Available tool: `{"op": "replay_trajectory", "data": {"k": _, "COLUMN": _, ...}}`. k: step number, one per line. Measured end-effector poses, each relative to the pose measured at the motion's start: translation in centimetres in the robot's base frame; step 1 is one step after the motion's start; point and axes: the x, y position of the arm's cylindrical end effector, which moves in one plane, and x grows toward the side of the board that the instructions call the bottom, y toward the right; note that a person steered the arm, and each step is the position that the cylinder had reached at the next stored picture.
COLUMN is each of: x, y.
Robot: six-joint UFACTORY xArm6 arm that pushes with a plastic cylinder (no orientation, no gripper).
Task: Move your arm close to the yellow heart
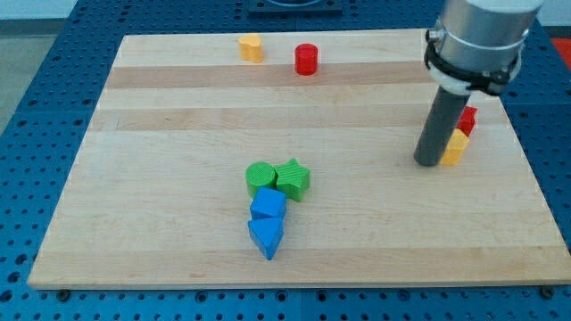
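A yellow block (252,46), heart-like in shape, lies near the view's top edge, left of centre. A second yellow block (456,148), partly hidden so its shape is unclear, lies at the view's right. My tip (428,163) rests on the board right against the left side of this second yellow block. The tip is far to the right of and below the heart-like yellow block.
A red cylinder (306,59) stands just right of the top yellow block. A red block (467,119) sits behind the right yellow block. A green cylinder (260,177), green star (293,179), blue cube (268,205) and blue triangle (266,236) cluster at lower centre on the wooden board (161,178).
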Motion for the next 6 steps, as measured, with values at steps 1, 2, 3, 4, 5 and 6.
{"op": "replay_trajectory", "data": {"k": 1, "x": -0.4, "y": 0.0}}
{"op": "replay_trajectory", "data": {"k": 2, "x": -0.9, "y": -1.7}}
{"op": "replay_trajectory", "data": {"k": 3, "x": -6.9, "y": -6.8}}
{"op": "replay_trajectory", "data": {"k": 4, "x": -15.6, "y": -6.5}}
{"op": "replay_trajectory", "data": {"k": 5, "x": -21.7, "y": -9.6}}
{"op": "replay_trajectory", "data": {"k": 6, "x": -25.8, "y": -16.7}}
